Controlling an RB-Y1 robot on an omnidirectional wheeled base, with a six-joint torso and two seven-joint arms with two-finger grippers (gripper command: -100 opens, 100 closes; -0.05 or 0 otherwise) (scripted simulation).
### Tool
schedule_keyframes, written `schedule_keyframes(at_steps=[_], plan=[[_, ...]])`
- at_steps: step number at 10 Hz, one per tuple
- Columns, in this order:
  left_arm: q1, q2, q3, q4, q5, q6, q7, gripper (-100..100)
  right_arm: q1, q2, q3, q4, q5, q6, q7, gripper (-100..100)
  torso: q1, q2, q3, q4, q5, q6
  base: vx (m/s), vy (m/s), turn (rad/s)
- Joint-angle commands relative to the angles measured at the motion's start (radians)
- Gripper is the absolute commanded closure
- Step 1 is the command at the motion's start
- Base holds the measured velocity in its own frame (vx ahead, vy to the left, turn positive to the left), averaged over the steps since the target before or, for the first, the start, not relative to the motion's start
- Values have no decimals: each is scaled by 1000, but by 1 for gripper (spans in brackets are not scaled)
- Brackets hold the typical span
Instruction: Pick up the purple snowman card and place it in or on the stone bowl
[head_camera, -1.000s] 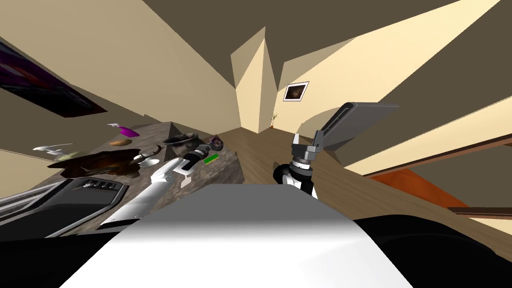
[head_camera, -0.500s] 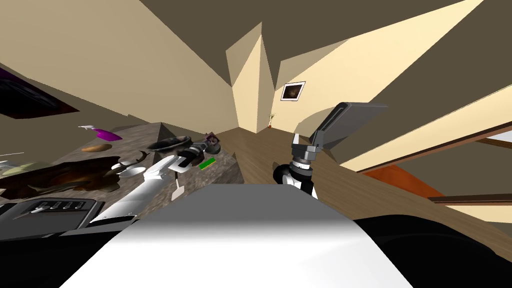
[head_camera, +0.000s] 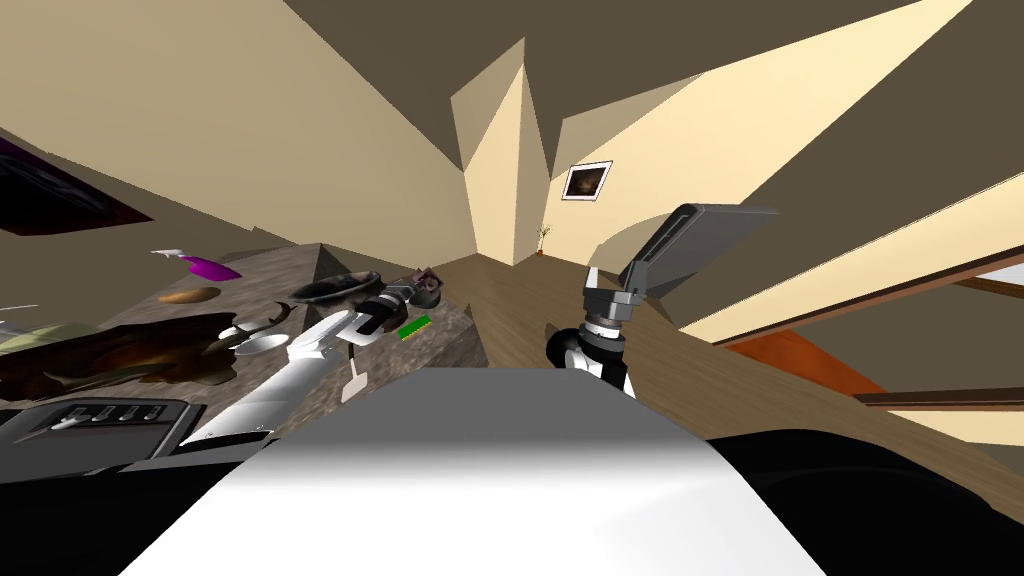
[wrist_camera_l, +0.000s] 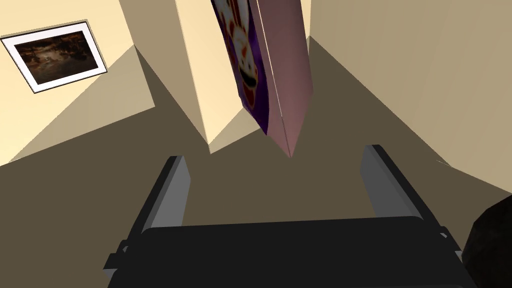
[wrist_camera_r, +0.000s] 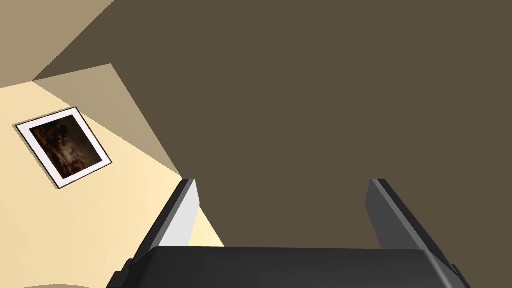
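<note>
The purple snowman card (wrist_camera_l: 260, 75) hangs just beyond my left gripper (wrist_camera_l: 274, 155), its lower corner between the fingertips. The fingers (wrist_camera_l: 172, 185) stand wide open and clear of the card's sides. In the head view the card (head_camera: 428, 284) sits at the tip of my left gripper (head_camera: 407, 293), over the counter's far right corner. The dark stone bowl (head_camera: 338, 288) stands on the counter just left of that gripper. My right gripper (head_camera: 608, 284) is raised over the floor to the right, open and empty (wrist_camera_r: 282, 181).
On the stone-patterned counter (head_camera: 450, 335) lie a green item (head_camera: 415, 327), a white dish (head_camera: 262, 343), a dark brown horned object (head_camera: 150, 350), a purple bottle (head_camera: 207, 267) and a black appliance (head_camera: 100, 415). A grey chair-like shape (head_camera: 700, 240) stands beyond my right gripper.
The head view swung a little a second ago, my own move, then held still. My left arm and the card stay beside the bowl. The right arm has not moved.
</note>
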Motion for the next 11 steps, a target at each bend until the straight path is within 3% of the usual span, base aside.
schedule_keyframes(at_steps=[1, 2, 10, 11], plan=[[0, 0, 0, 0, 0, 0, 0, 0, 0, 0, 0, 0, 0, 0, 0, 0, 0, 0, 0, 0, 0, 0, 0, 0, 0], [7, 39, 0, -7, 14, 6, 26, -100, 0, 0, 0, 0, 0, 0, 0, 0, 0, 0, 0, 0, 0, 0, 3, -19, 6], [33, 197, 1, -35, 71, 32, 131, -100, 0, 0, 0, 0, 0, 0, 0, 0, -2, 0, 0, 0, 0, 0, 6, -27, 6], [35, 185, 1, -39, 67, 33, 122, -100, 0, 0, 0, 0, 0, 0, 0, 0, -2, 0, 0, 0, 0, 0, 2, -10, 2]])
